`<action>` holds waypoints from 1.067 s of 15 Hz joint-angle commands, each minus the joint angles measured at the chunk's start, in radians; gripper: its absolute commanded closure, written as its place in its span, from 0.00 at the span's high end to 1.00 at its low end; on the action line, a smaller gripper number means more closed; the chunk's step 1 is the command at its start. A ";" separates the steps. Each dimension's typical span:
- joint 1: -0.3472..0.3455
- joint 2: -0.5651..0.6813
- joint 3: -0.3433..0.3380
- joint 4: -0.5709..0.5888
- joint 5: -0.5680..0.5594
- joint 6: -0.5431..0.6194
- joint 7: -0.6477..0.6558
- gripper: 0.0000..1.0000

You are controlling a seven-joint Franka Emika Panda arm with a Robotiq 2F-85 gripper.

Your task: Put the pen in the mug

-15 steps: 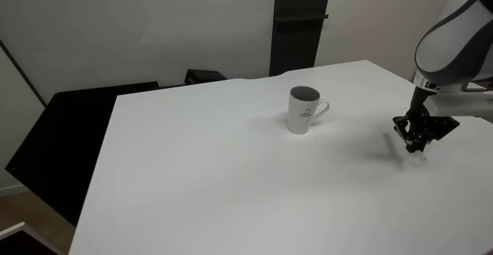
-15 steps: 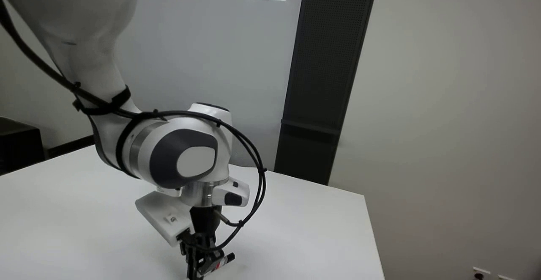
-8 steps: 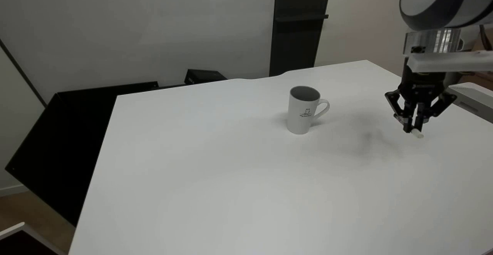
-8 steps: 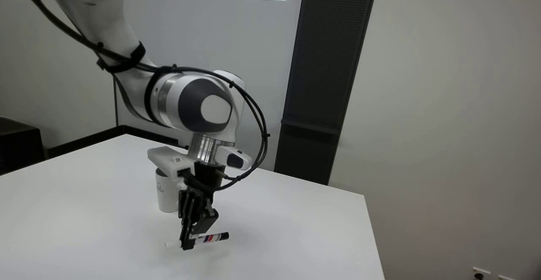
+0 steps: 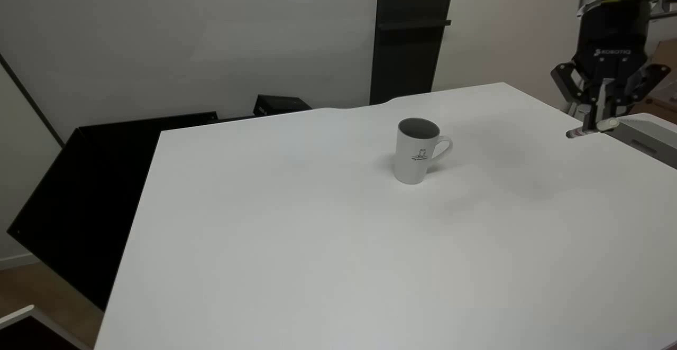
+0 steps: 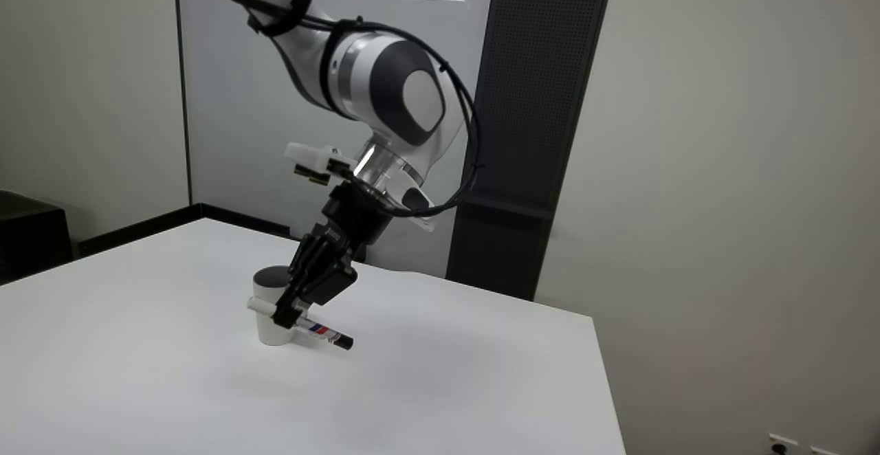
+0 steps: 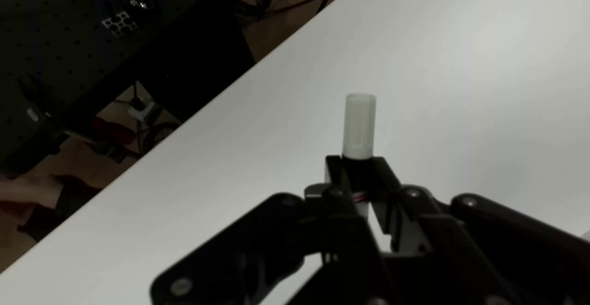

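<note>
The white-grey mug (image 5: 410,162) stands upright on the white table with its dark inside facing up and its handle towards the gripper's side; it also shows in an exterior view (image 6: 273,335), partly behind the pen and gripper. My gripper (image 5: 596,121) is shut on the pen (image 6: 317,329) and holds it in the air above the table, well apart from the mug. The pen has a white body with a red and blue label and a black end, and lies crosswise in the fingers, tilted. In the wrist view, the pen's whitish end (image 7: 359,125) sticks out past the fingertips (image 7: 357,173). The mug is out of the wrist view.
The white table (image 5: 264,244) carries the mug. A light grey box-like thing (image 5: 648,136) is at the table's right edge, behind the gripper. In the wrist view, cables and dark equipment (image 7: 198,65) lie beyond the table edge.
My gripper has risen from near the table with the pen held in it. The wrist has tilted, and the pen's black end now points downward in an exterior view. The mug has not moved.
</note>
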 commanded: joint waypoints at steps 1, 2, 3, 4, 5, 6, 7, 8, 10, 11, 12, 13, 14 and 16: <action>-0.090 0.100 0.013 0.215 0.139 -0.202 0.046 0.07; -0.113 0.121 0.012 0.252 0.188 -0.227 0.054 0.07; -0.136 0.145 0.014 0.290 0.239 -0.260 0.062 0.07; -0.156 0.170 0.016 0.319 0.293 -0.270 0.074 0.07; -0.177 0.196 0.020 0.352 0.345 -0.281 0.083 0.07; -0.191 0.219 0.026 0.380 0.390 -0.284 0.088 0.07; -0.200 0.244 0.030 0.403 0.440 -0.278 0.097 0.07; -0.205 0.267 0.035 0.426 0.485 -0.272 0.109 0.07; -0.201 0.306 0.047 0.460 0.563 -0.255 0.140 0.07; -0.198 0.324 0.053 0.476 0.596 -0.255 0.152 0.07; -0.189 0.341 0.059 0.488 0.625 -0.246 0.170 0.07; -0.182 0.357 0.066 0.502 0.649 -0.244 0.186 0.07; -0.174 0.372 0.073 0.513 0.671 -0.241 0.205 0.07; -0.154 0.392 0.081 0.529 0.696 -0.229 0.226 0.07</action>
